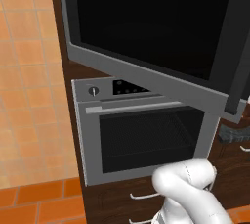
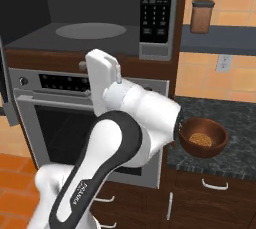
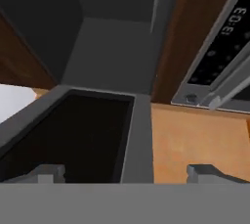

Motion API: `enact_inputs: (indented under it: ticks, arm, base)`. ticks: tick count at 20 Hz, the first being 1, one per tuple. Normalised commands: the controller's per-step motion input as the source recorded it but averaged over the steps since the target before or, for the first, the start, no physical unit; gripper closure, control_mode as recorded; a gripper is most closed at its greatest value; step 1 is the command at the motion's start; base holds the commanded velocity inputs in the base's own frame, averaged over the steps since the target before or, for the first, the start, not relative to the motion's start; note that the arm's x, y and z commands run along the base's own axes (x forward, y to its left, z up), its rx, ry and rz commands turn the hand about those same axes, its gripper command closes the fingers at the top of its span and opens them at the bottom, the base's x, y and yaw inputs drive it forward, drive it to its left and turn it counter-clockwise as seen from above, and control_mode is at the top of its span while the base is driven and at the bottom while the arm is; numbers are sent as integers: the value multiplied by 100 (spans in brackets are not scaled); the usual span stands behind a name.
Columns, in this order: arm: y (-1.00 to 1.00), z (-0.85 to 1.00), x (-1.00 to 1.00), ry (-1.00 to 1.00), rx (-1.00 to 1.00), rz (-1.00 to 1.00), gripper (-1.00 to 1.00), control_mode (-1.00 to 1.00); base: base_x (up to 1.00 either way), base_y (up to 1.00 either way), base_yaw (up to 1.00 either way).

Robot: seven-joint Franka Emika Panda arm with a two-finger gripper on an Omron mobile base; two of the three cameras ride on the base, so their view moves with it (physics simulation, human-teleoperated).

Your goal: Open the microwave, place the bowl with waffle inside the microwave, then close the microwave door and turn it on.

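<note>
Standing about half open, the microwave door (image 1: 146,32) hangs out over the silver oven (image 1: 141,135) below the microwave (image 2: 90,18), whose dark cavity and round turntable (image 2: 90,30) lie bare; the keypad (image 2: 156,8) sits on the cavity's right. Right of the microwave, and lower, the bowl (image 2: 203,137) rests on the dark speckled tabletop (image 2: 235,123), near its front edge, with the waffle (image 2: 200,139) lying flat in its bottom. The bowl looks rigid and light, smooth-walled and so probably slippery; I would judge its rim the best hold, one finger inside and one outside, kept level so the loose waffle does not slide. In the hand view the tool (image 3: 127,171) is spread wide and empty, its tips framing the door's grey edge. An orange tiled wall runs behind the tabletop, a brown jar (image 2: 202,17) stands on a shelf above it, and orange tiles cover the floor (image 1: 29,198).
</note>
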Motion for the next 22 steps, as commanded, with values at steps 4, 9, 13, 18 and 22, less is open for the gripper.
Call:
enact_inputs:
  ticks: [4, 9, 13, 18, 22]
  arm:
    - [88, -3, 17, 48, 24, -15, -100, -100]
    - [90, 37, -9, 51, 13, 1, -100, -100]
    - [91, 75, -20, 59, 6, 16, -100, -100]
    - [97, 82, -24, 60, 6, 22, -100, -100]
    - [98, 78, -30, 58, 12, 27, -100, -100]
  base:
    - [0, 0, 0]
    - [0, 0, 0]
    - [0, 0, 0]
    - [0, 0, 0]
    - [0, 0, 0]
